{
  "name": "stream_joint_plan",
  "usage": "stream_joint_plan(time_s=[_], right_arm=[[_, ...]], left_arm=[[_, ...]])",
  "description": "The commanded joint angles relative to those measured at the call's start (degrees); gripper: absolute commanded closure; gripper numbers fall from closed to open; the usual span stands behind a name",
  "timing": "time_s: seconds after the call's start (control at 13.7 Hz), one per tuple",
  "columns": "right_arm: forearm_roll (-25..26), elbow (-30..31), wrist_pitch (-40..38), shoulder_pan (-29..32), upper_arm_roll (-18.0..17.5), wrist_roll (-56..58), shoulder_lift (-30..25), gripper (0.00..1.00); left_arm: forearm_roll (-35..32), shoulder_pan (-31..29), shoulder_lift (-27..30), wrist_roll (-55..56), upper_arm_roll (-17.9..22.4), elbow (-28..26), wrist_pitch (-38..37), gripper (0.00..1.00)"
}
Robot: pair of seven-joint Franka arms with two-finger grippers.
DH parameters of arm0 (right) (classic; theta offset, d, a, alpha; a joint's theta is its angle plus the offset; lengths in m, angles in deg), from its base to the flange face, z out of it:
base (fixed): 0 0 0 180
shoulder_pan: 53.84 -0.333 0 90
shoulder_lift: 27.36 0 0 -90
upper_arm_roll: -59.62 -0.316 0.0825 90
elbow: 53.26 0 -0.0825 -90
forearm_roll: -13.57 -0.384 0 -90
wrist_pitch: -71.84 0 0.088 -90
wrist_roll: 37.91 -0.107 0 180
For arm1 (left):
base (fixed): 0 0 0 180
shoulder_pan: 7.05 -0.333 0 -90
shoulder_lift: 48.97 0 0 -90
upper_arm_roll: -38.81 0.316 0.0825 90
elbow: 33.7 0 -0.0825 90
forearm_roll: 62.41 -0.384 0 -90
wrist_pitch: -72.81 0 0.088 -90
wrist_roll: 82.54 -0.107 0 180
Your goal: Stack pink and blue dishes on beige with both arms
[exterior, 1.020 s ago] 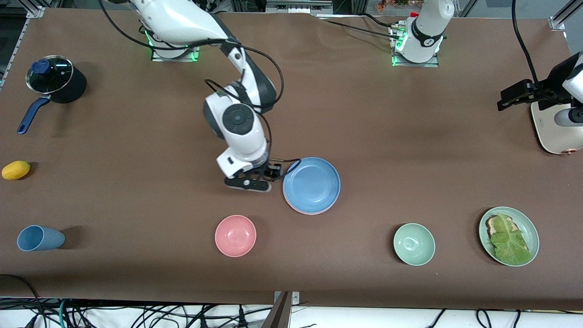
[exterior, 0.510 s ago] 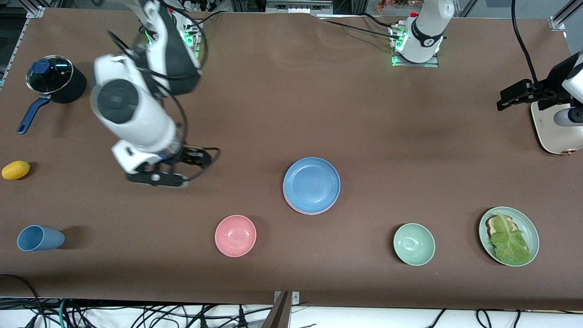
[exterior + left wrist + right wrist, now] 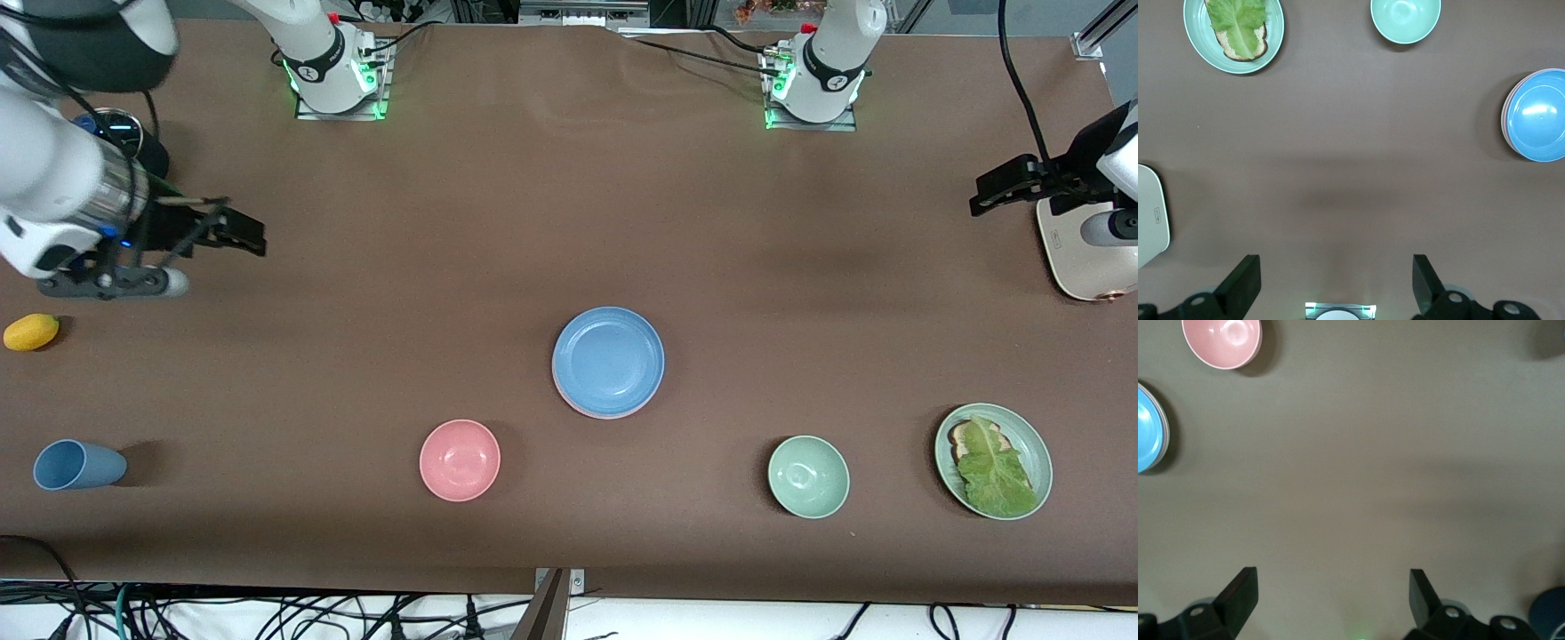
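The light blue plate [image 3: 608,360] lies on top of the pale pink plate [image 3: 594,415], of which only a thin rim shows, at the table's middle. The beige plate is hidden; I cannot see it under the stack. The blue plate also appears in the left wrist view [image 3: 1538,115] and at the edge of the right wrist view [image 3: 1146,430]. My right gripper [image 3: 244,233] hangs open and empty over the table at the right arm's end, well away from the stack. My left gripper [image 3: 982,196] waits open and empty beside the toaster. Both wrist views show spread fingers, left [image 3: 1337,283] and right [image 3: 1331,600].
A pink bowl [image 3: 460,460] and a green bowl [image 3: 808,476] stand nearer the camera than the stack. A green plate [image 3: 944,437] holds bread and lettuce. A blue cup [image 3: 76,465], a yellow fruit [image 3: 31,332], a lidded pot [image 3: 147,160] and a cream toaster [image 3: 1080,262] sit at the table's ends.
My right gripper has left the blue plate's rim and swung up and away toward the right arm's end of the table. The blue plate stays on the stack. The left arm has not moved.
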Motion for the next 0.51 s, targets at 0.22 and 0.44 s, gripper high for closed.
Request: stream_joint_plan(time_s=[0.22, 0.44], right_arm=[[5.3, 9.12, 0.13, 13.28, -13.05, 4.56, -10.21, 0.0], [6.61, 8.78, -0.13, 15.23, -14.65, 7.12, -10.21, 0.0]], left_arm=[[1.59, -0.18, -0.25, 0.18, -0.06, 1.0, -0.32, 0.0], [1.59, -0.18, -0.25, 0.1, -0.06, 1.0, -0.32, 0.0]])
